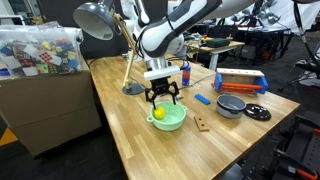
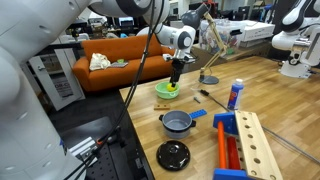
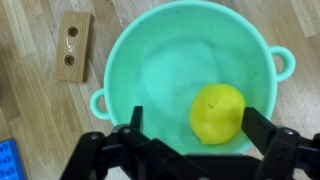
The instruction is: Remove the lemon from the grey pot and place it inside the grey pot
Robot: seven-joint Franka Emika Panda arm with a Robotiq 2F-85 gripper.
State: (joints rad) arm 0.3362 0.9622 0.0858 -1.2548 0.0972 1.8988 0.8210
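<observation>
The yellow lemon (image 3: 217, 113) lies inside the pale mint-green bowl (image 3: 160, 60), toward one side; it also shows in an exterior view (image 1: 158, 114). My gripper (image 3: 195, 125) hovers straight above the bowl, open and empty, with the lemon between the fingers nearer one fingertip. In both exterior views the gripper (image 1: 164, 97) (image 2: 175, 80) hangs just over the green bowl (image 1: 175, 120) (image 2: 166, 92). The grey pot (image 1: 231, 105) (image 2: 177, 122) stands apart on the table, with nothing visible inside it.
A small wooden block (image 3: 73, 45) lies beside the bowl. A black round disc (image 1: 258, 113) (image 2: 174, 155), a blue bottle (image 2: 235, 95), a blue toy brick (image 1: 203, 99), a wooden rack (image 2: 250, 145) and a desk lamp (image 1: 120, 40) share the wooden table (image 1: 120, 120).
</observation>
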